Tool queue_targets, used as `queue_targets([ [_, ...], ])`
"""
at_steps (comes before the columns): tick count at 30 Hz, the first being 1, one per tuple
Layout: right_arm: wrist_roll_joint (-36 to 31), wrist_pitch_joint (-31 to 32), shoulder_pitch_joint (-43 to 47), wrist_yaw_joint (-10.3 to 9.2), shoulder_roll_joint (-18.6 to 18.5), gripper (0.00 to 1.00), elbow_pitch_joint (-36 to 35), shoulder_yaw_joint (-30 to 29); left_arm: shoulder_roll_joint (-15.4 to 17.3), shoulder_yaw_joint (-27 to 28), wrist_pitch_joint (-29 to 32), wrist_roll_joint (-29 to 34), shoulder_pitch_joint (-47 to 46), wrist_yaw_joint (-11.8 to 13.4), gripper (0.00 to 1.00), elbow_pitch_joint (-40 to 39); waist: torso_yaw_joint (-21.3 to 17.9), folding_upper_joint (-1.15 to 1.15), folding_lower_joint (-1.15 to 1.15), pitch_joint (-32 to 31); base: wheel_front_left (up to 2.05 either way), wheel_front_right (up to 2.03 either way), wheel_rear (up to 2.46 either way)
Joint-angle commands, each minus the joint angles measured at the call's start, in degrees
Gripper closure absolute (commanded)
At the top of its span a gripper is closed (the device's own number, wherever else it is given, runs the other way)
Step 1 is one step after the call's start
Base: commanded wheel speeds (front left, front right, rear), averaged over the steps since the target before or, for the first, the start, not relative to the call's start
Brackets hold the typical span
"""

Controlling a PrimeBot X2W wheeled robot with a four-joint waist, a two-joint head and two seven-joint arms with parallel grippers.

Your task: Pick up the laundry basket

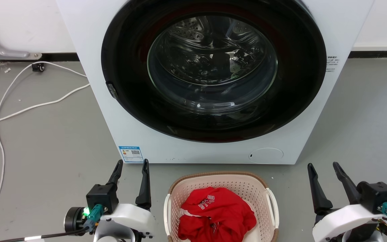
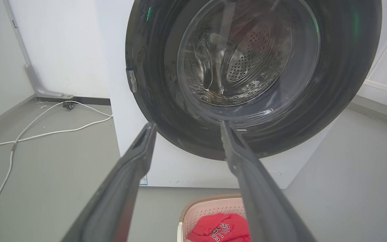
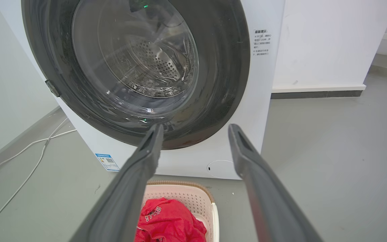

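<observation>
- The laundry basket is sitting on the grey floor between your two grippers. In the head view its brown woven-look far rim is falling just short of their fingertips.
- A crumpled red garment with white lettering is lying inside the basket, covering much of the bottom.
- The basket's white side handles are facing outward, one toward your left gripper and the other toward your right.
- Your left gripper is hanging just left of the basket, with its fingers spread apart and nothing between them. It is not touching the basket.
- In the left wrist view, the basket and garment are showing low between that gripper's fingers.
- Your right gripper is hanging to the basket's right, a little farther off, likewise released and empty.
- In the right wrist view, the basket and garment are lying beside the left-hand finger of that gripper.
- Both grippers are pointing at the white washing machine, which is standing just beyond the basket. Its steel drum is showing through the round glass door.
- A blue label is sitting on the machine's lower front, just ahead of your left fingertips.
- A round white cap is set into the machine's lower front, to the left of your right fingertips.
- A white cable is trailing over the floor, well out to the left of your left gripper.
</observation>
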Motion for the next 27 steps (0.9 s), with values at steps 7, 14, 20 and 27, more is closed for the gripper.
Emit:
queue_targets([
  [7,-4.3,-0.6,1.0,-0.02,0.1,0.0,-1.0,-0.1,0.4,-0.6,-1.3,4.3,-0.1,0.7,0.0,-0.1,0.3,0.0,0.0,-0.1,0.0,0.0,0.0],
  [14,-5.8,-1.0,1.3,-0.02,0.1,0.0,-1.0,-0.1,0.3,-0.7,-2.1,6.9,0.0,1.0,0.0,0.2,0.4,0.0,0.0,-0.2,0.0,0.0,0.0],
  [20,-5.9,-1.6,1.6,-0.02,0.1,0.0,-0.5,0.0,0.1,-0.9,-2.7,8.3,0.4,0.6,0.0,0.5,0.5,0.0,0.0,-0.3,0.0,0.0,0.0],
  [27,-5.6,-2.1,1.6,-0.02,0.1,0.0,-0.1,-0.2,-0.1,-0.7,-3.0,8.1,0.3,0.1,0.0,1.6,0.7,0.0,0.0,-0.3,0.0,0.0,0.0],
])
